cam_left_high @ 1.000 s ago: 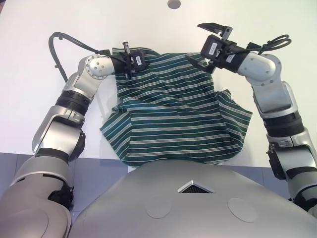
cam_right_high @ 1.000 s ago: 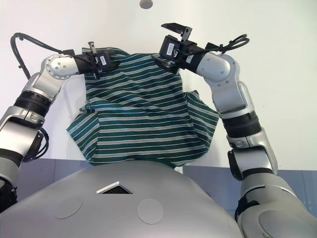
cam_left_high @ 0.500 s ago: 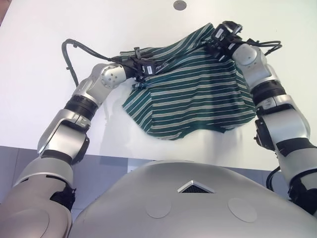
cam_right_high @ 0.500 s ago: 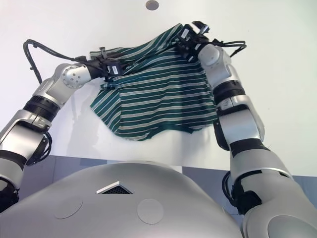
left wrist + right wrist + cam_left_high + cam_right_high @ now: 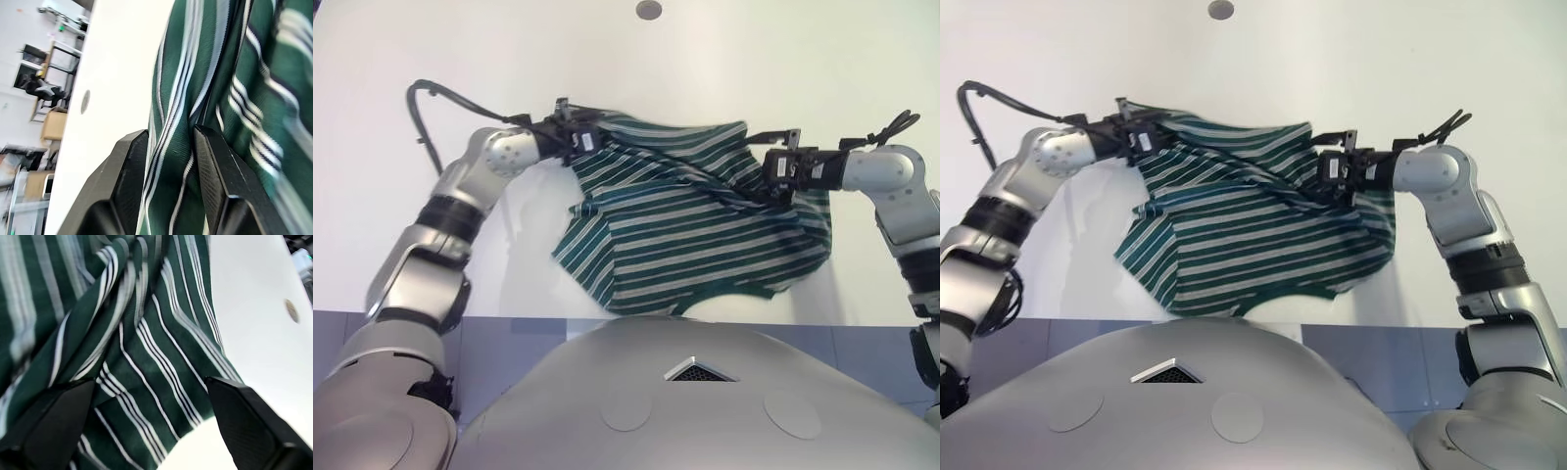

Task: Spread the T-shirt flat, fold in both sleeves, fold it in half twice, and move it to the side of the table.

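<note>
Since half a second ago your right arm has swung down from the top of the frame to the middle right. The cloth it held high has dropped with it. The left arm has barely shifted.

T-shirt (image 5: 695,235): green with pale stripes, on the white table (image 5: 803,49), centre to right of centre in the head views. It is rumpled, not flat, with diagonal folds running from upper left towards the right gripper. Its neckline lies close to the table's near edge.

Left gripper (image 5: 570,135): at the shirt's upper left corner. In the left wrist view the two black fingers (image 5: 129,176) are clamped on a bunched ridge of striped fabric, with cloth to the right of the pinch and bare table to the left.

Right gripper (image 5: 759,162): at the shirt's right side, pointing in towards the centre of the frame. In the right wrist view its fingers (image 5: 49,416) stand wide apart with striped cloth lying across the gap between them, so they are not closed on it. You cannot tell from the head views whether the lower finger touches the fabric.

A small round disc (image 5: 649,10) sits in the tabletop at the top centre of the frame, well apart from the shirt.
</note>
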You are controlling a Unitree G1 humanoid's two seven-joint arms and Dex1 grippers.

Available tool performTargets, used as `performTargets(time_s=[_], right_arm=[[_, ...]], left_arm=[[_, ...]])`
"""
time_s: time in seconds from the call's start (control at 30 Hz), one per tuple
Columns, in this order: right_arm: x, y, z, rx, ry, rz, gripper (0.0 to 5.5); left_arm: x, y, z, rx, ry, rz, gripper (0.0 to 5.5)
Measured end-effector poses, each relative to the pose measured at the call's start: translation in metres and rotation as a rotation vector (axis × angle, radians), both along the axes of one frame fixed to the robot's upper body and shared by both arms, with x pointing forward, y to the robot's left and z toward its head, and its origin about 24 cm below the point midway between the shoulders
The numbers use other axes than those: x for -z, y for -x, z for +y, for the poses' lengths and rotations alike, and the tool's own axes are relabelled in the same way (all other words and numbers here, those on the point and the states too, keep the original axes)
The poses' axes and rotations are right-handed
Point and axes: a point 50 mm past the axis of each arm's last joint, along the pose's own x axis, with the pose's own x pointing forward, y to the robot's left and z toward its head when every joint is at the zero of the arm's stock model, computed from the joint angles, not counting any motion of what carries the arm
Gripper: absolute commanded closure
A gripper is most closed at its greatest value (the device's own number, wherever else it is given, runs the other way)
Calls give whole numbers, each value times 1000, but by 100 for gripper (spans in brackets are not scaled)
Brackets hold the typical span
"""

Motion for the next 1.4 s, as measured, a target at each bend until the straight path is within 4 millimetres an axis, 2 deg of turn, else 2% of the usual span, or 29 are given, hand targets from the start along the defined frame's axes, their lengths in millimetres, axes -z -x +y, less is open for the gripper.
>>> performTargets(time_s=[0.07,0.13,0.2,0.27,0.4,0.5,0.53,0.6,0.67,0.7,0.8,0.87,0.93,1.07,1.17,1.27,1.33,1.4], right_arm=[[-4,17,3,-34,-3,55,132],[-6,21,2,-11,11,78,132],[-15,9,0,61,10,12,132],[-27,-4,5,94,-20,-66,132],[-29,-9,29,68,-92,-99,132],[-22,-7,36,48,-68,-86,132],[-19,-5,41,35,-78,-76,132],[-14,-2,45,16,-60,-66,132],[-6,4,50,-10,-38,-42,132],[-5,6,51,-19,-35,-40,132],[-1,13,56,-43,-47,-20,132],[2,14,57,-48,-44,-19,132],[3,14,57,-55,-41,-27,132],[7,14,57,-45,-35,-30,132],[7,14,57,-45,-33,-29,132],[7,14,54,-40,-19,-34,132],[7,15,53,-38,-19,-43,132],[7,15,52,-41,-20,-56,132]], left_arm=[[-9,31,12,80,38,125,384],[-14,54,19,102,92,314,384],[-28,46,20,41,202,378,384],[-54,31,13,36,337,357,384],[-107,3,-17,107,734,391,384],[-120,-8,-28,115,889,460,384],[-122,-17,-35,92,925,448,384],[-113,-34,-54,26,846,391,384],[-80,-40,-84,-6,679,384,384],[-70,-41,-91,1,604,360,384],[-38,-28,-124,144,368,332,384],[-22,-20,-136,237,249,316,384],[-8,-18,-132,264,155,332,384],[-4,-31,-140,293,51,202,384],[-3,-42,-138,245,31,143,384],[0,-45,-129,211,63,157,384],[1,-42,-106,209,88,180,384],[-4,-46,-65,169,70,218,384]])
